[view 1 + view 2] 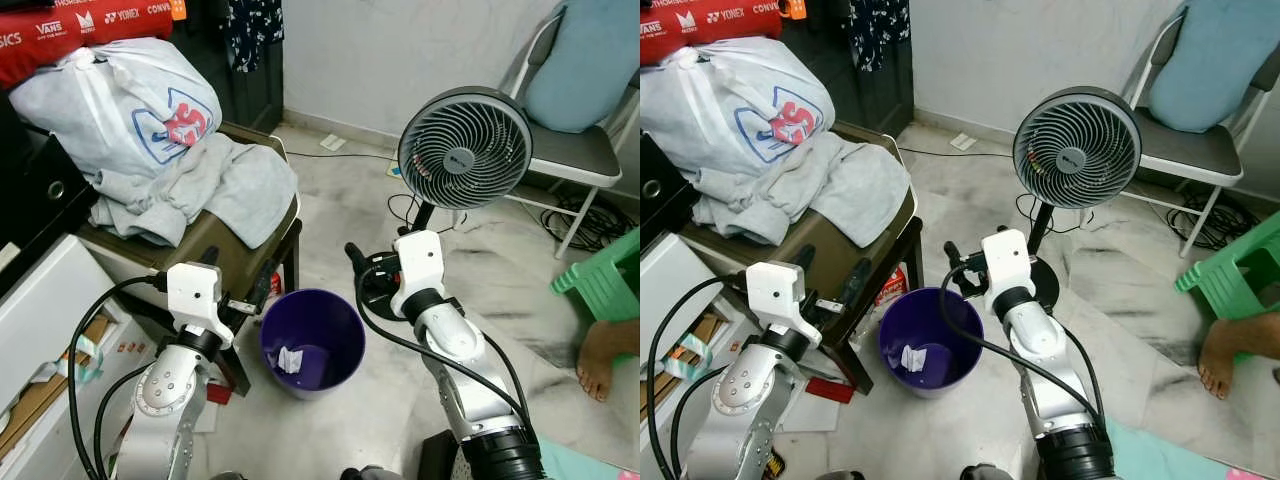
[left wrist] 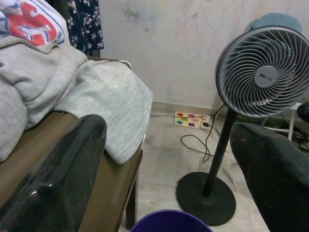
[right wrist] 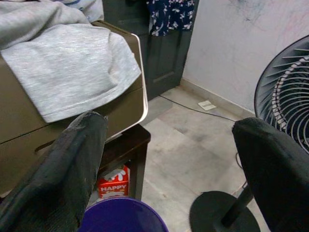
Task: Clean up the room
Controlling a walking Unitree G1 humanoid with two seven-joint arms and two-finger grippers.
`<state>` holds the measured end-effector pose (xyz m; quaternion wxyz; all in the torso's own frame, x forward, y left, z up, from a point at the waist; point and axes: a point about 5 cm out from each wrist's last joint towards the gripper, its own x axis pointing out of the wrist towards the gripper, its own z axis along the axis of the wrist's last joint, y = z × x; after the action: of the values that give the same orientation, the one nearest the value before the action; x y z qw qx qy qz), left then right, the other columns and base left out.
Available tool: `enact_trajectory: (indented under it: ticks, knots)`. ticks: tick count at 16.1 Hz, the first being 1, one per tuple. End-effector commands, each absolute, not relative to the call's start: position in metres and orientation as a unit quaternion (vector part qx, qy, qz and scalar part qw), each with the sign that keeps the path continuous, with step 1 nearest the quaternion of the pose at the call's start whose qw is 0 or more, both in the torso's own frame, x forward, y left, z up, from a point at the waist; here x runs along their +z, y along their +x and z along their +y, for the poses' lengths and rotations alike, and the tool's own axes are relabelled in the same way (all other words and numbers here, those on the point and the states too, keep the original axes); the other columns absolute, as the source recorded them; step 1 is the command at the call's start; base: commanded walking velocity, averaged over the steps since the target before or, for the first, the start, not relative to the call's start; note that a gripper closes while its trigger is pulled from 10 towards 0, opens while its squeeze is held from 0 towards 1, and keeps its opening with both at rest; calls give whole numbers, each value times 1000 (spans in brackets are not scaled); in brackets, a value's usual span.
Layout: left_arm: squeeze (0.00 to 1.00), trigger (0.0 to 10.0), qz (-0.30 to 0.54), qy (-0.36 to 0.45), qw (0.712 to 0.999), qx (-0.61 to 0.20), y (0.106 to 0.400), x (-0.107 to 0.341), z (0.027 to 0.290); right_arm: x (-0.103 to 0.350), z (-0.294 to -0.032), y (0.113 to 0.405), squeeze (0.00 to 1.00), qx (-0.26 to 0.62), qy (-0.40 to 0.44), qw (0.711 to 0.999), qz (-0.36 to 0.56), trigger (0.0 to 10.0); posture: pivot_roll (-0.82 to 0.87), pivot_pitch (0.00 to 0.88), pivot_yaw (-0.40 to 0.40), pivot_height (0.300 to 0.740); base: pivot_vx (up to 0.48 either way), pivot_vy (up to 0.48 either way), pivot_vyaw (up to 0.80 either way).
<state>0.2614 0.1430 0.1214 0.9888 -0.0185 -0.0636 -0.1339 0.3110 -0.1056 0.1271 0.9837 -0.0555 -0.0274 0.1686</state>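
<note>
In the left eye view we see a purple bin (image 1: 312, 338) at lower centre on the marble floor (image 1: 340, 200), with a crumpled white scrap (image 1: 290, 359) lying inside it. Our left claw (image 1: 262, 287) sits just left of the bin's rim and our right claw (image 1: 360, 268) just right of it. Upper left, a red banner (image 1: 80, 25) reads "VANS", "YONEX" and part of "CONV". Below it a white plastic bag (image 1: 110, 105) with a red and blue print rests on grey clothes (image 1: 200, 190) heaped on a brown bench (image 1: 205, 240). A grey pedestal fan (image 1: 464, 148) stands right of centre, a folding chair (image 1: 570, 150) behind it, a green stool (image 1: 605, 275) and a person's bare foot (image 1: 600, 355) at the right edge.

The right eye view adds a red carton (image 1: 892, 284) under the bench.

The left wrist view shows that claw's fingers (image 2: 53, 179) spread wide apart, holding nothing, and a colourful power strip (image 2: 189, 120) by the wall; the fan's hub badge is too small to read.

The right wrist view shows its fingers (image 3: 58, 174) likewise apart and empty, above the bin rim; the carton there reads "HAPPY".
</note>
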Motion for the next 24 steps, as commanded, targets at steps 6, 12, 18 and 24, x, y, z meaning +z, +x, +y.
enact_trajectory:
  ticks: [6,12,18,24]
  knots:
    - [0,10000,-57,-28,989,-132,258,122,142,126,-104,309,0,174,-51,983,-15,10000,31,212,-46,740,0,0,-472]
    - [0,10000,-57,-42,987,-144,259,123,139,127,-103,310,0,179,-56,982,-17,10000,31,206,-48,740,0,0,-267]
    - [0,10000,-61,-41,986,-150,260,125,138,127,-102,313,0,180,-55,982,-17,10000,36,201,-45,740,0,162,-133]
    - [0,10000,-61,-41,985,-154,262,125,137,127,-102,313,0,177,-56,983,-16,10000,32,203,-45,740,0,259,0]
